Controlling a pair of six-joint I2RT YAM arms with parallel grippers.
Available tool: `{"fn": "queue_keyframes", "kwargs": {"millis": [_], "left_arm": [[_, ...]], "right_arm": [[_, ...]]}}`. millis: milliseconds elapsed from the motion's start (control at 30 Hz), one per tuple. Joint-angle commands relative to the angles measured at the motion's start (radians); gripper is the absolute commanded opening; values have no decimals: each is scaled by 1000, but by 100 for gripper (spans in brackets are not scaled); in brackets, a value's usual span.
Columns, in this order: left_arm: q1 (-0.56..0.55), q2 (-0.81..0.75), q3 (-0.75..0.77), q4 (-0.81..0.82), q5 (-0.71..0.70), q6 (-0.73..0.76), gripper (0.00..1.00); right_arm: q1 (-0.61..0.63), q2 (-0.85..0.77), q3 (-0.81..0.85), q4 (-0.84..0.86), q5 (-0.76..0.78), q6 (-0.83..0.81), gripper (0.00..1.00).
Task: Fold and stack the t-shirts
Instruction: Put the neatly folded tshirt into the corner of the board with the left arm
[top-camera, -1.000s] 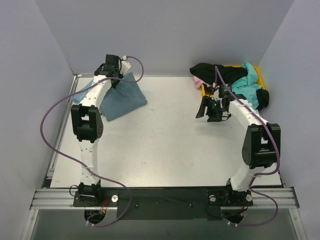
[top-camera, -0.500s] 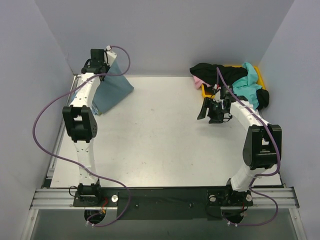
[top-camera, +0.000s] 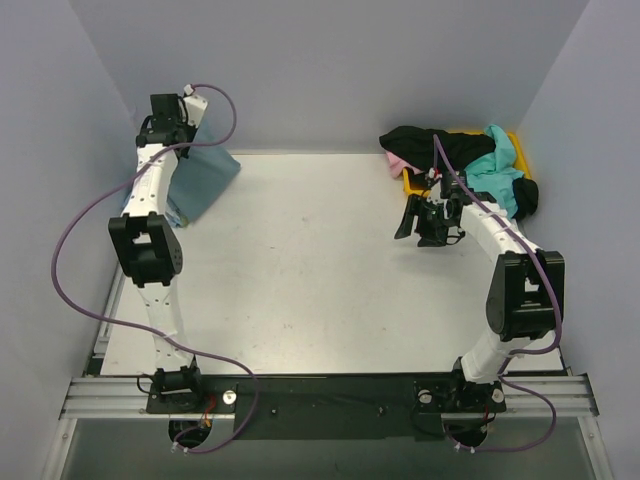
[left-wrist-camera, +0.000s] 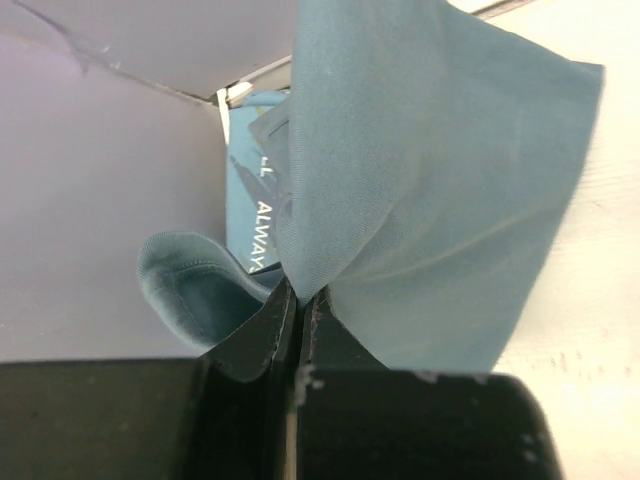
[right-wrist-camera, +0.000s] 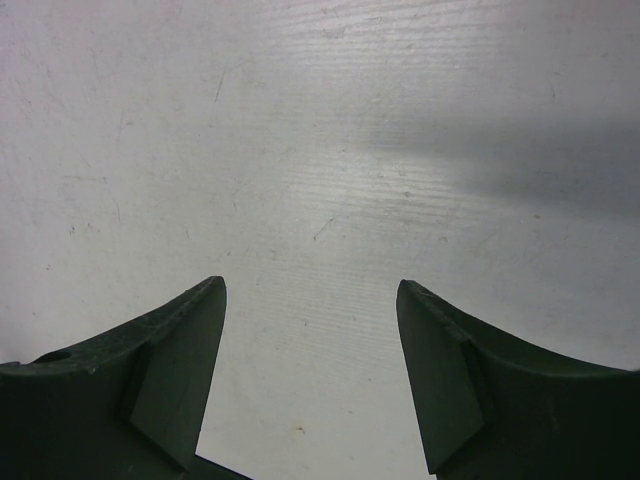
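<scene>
Slate-teal t-shirt (left-wrist-camera: 430, 170) cloth is pinched in the left gripper (left-wrist-camera: 298, 300). Its jaws are pressed together on a fold of it, and the rest of the cloth hangs away from the fingers (left-wrist-camera: 250, 345) in a wide sheet. In the top view this gripper is raised at the far-left corner of the table (top-camera: 320, 270), and the slate-teal t-shirt slopes from it down to the table surface. Just behind the held cloth lies a light-blue t-shirt (left-wrist-camera: 248, 190) with white letters, flat in the same corner.

The right gripper (right-wrist-camera: 310, 290) has its jaws wide apart with nothing between them, and only bare table is under them. It hangs near the yellow bin (top-camera: 412, 184) at the far right. A black t-shirt (top-camera: 440, 146), a pink t-shirt (top-camera: 399, 162) and a turquoise t-shirt (top-camera: 490, 170) are heaped over this bin, well apart from the left gripper.
</scene>
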Motion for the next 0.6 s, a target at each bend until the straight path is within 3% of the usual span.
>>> {"fn": "queue_keyframes", "kwargs": {"millis": [0, 200, 567], "left_arm": [[-37, -136, 1, -5, 97, -28, 0], [16, -80, 149, -117, 83, -88, 0], [74, -74, 121, -73, 56, -63, 0]], "right_arm": [[-8, -35, 8, -13, 9, -16, 64], [-9, -45, 5, -18, 16, -20, 64], [-14, -80, -38, -21, 29, -28, 64]]}}
